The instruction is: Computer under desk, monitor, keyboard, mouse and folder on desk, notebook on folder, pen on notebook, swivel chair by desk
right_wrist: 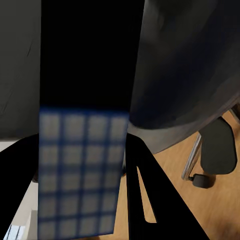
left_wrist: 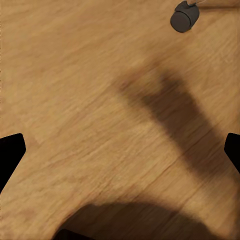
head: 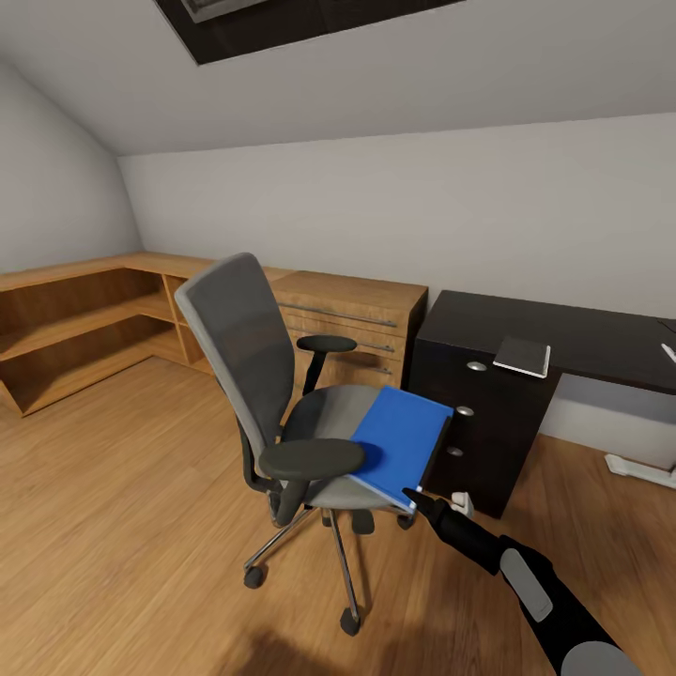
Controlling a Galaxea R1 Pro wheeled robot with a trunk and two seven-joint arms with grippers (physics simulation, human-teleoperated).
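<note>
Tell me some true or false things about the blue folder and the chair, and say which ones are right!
1. The folder lies flat on the desk. False: it tilts over the swivel chair seat.
2. The right gripper is at the folder's near edge. True.
3. The swivel chair is tipped over. False: it stands upright on its castors.
4. A notebook lies on the desk. True.
5. The left gripper holds a pen. False: its fingers are apart over bare wood floor.

Blue folder [head: 402, 444] is held tilted over swivel chair [head: 330, 413] seat.
</note>
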